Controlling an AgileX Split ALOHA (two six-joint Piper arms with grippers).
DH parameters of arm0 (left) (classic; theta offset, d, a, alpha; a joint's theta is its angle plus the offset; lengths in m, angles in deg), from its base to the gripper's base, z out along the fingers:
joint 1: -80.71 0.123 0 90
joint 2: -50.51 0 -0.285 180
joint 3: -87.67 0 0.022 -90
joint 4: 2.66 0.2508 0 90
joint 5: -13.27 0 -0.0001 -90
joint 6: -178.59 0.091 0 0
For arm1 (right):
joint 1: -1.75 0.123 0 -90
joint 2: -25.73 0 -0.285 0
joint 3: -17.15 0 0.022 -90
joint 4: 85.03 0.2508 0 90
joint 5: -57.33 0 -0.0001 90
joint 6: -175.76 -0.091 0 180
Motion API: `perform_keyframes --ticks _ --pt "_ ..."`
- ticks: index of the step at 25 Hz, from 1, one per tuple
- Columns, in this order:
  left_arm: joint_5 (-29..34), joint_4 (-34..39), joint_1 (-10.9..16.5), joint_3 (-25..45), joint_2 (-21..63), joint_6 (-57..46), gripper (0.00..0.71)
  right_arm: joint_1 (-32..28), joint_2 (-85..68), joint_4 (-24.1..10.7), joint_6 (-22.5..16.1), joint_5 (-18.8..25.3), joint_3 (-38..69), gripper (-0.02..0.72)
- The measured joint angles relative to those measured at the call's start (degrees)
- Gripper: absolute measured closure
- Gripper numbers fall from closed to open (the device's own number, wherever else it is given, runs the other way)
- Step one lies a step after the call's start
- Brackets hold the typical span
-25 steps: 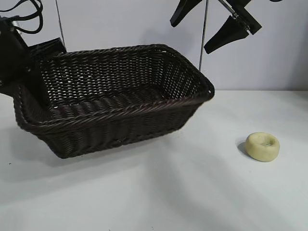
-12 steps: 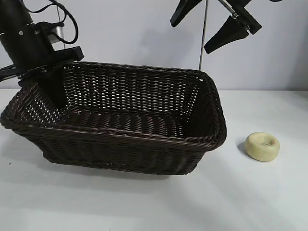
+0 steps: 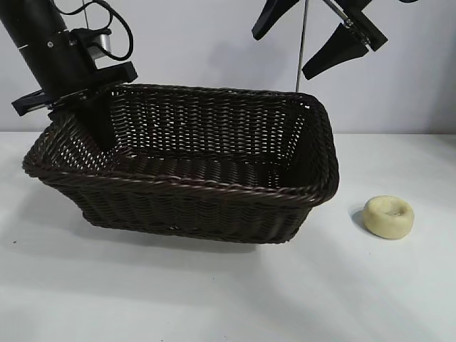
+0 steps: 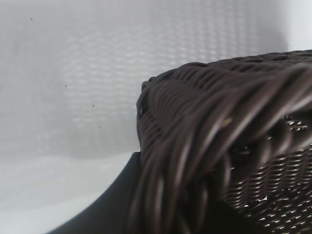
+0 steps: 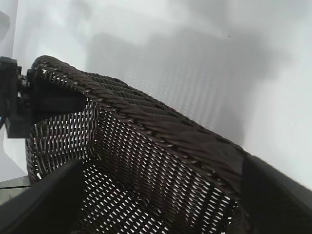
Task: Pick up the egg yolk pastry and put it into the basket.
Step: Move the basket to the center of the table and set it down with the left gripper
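Fingers of the left gripper (image 3: 89,107) clamp the basket (image 3: 214,187) rim upper left, which we judge positions it for the egg yolk pastry (image 3: 388,216); right gripper (image 3: 319,39) fingers spread, top right.

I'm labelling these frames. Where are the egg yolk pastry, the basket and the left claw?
egg yolk pastry (image 3: 388,216), exterior view, on its dimpled top.
basket (image 3: 214,187), exterior view, on the braided near rim.
left claw (image 3: 97,127), exterior view, on the finger clamped at the basket's back-left corner.

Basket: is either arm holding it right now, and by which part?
Yes. The left gripper grips the basket by the braided rim at its far left corner. The right gripper, open, holds nothing.
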Motion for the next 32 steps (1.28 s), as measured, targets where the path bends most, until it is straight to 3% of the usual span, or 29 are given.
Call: perform_keyframes --ticks 21,24,28,32 --pt "-2.3 -0.5 1.0 0.0 -3.5 -1.2 0.599 0.0 0.0 0.0 0.0 0.0 0.0 0.080" --pt "-1.7 -1.2 2.1 0.0 -3.5 -1.5 0.501 0.0 0.0 0.0 0.0 0.0 0.0 0.080" --pt "-1.5 -2.5 2.7 0.0 -3.4 -1.5 0.272 0.0 0.0 0.0 0.0 -0.1 0.0 0.080" --pt "-1.2 -2.9 2.7 -0.2 -1.7 -1.5 0.207 0.0 0.0 0.0 0.0 -0.2 0.0 0.080"
